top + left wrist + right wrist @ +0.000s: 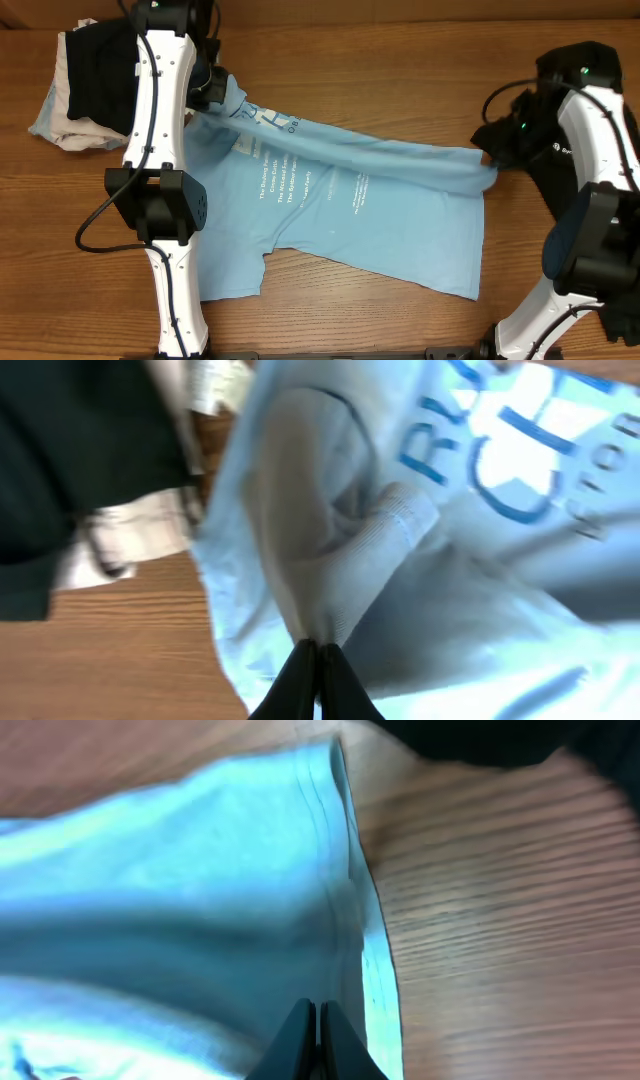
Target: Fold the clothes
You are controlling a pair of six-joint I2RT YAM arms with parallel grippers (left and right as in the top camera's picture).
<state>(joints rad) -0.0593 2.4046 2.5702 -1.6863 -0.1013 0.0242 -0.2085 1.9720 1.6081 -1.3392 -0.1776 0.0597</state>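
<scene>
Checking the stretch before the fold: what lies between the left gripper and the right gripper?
Only the light blue T-shirt, held by the left gripper and the right gripper and stretched between them; the overhead view shows it.

Light blue T-shirt point(400, 200) is lying stretched out, white lettering up; black garment point(95, 55), seemingly bunched, is sitting far left.

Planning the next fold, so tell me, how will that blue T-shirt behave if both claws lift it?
Probably floppy: the blue T-shirt bunches and wrinkles between the left claw and right claw. Likely light, since thin pinches of cloth hold it. The unheld lower part would probably drag on the table.
</scene>
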